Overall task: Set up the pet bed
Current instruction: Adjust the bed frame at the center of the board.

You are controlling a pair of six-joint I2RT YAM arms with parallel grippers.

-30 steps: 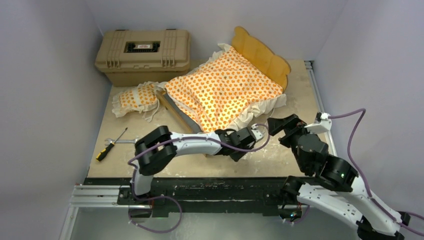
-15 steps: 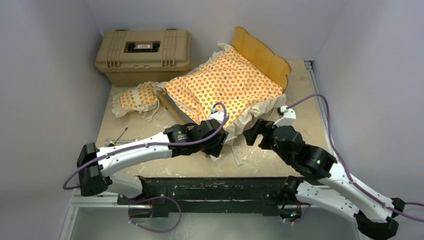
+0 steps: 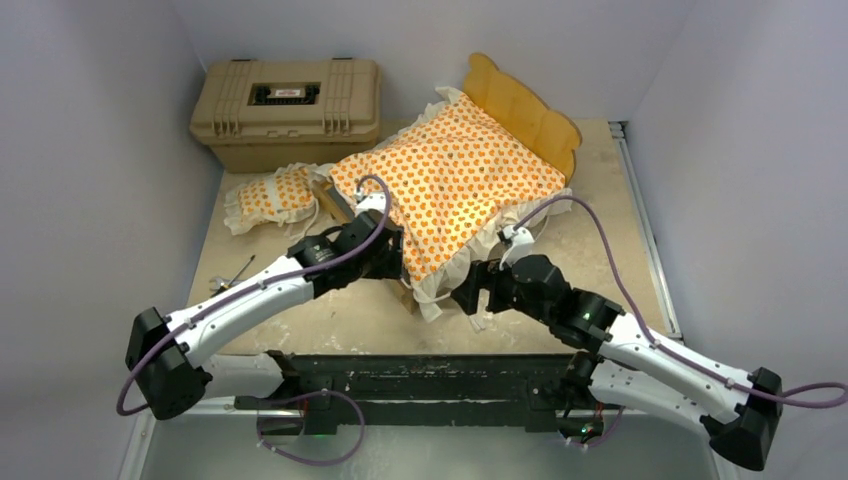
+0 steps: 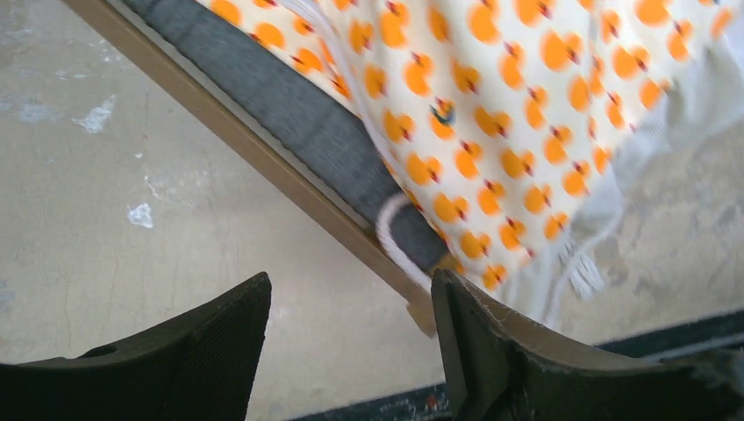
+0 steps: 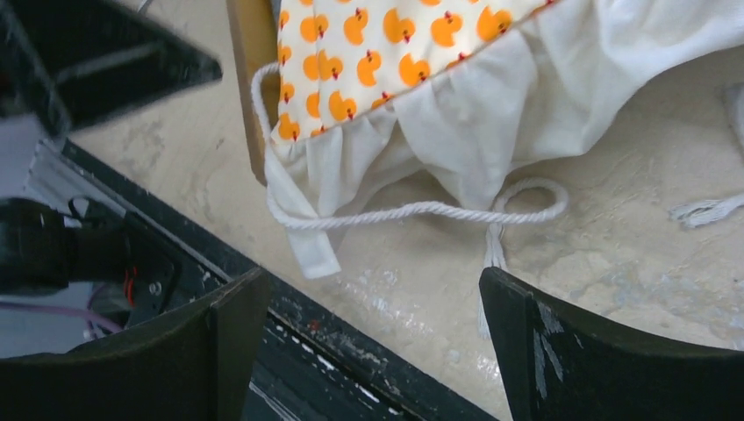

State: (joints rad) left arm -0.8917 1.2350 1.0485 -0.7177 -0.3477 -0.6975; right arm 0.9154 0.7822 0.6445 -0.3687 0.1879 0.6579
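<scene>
- The only label in sight is a black panel [image 3: 285, 94] set into the lid of the tan case [image 3: 290, 130]. It bears a small red-and-white mark whose writing is too small to read.
- The case stands at the far left corner of the bench [image 3: 605, 205] with its lid down, so what it holds cannot be told.
- The bed frame [image 4: 263, 162] is light wood and sits to the right of the case, at an angle to the bench edges. Its scalloped headboard [image 3: 525, 110] is at the far end.
- The mattress [image 3: 450, 180] lies on the frame, slightly askew. Its fabric is printed with orange ducks and carries no words.
- A strip of the grey base [image 4: 303, 118] shows bare along the frame's left rail.
- The mattress's white ruffle [image 5: 474, 123] spills over the near end of the frame onto the bench.
- A white cord [image 5: 421, 210] from the ruffle lies looped on the bench by the near corner.
- The matching pillow [image 3: 275, 195] lies on the bench in front of the case, just beside the frame's left rail and not on the bed.
- The left arm [image 3: 250, 300] reaches to the frame's near left side. Its jaws are spread with nothing between them, over bare bench just beside the frame's near corner.
- The right arm [image 3: 640, 345] is low by the front edge of the bench. Its jaws are spread wide and empty, facing the ruffle and cord.
</scene>
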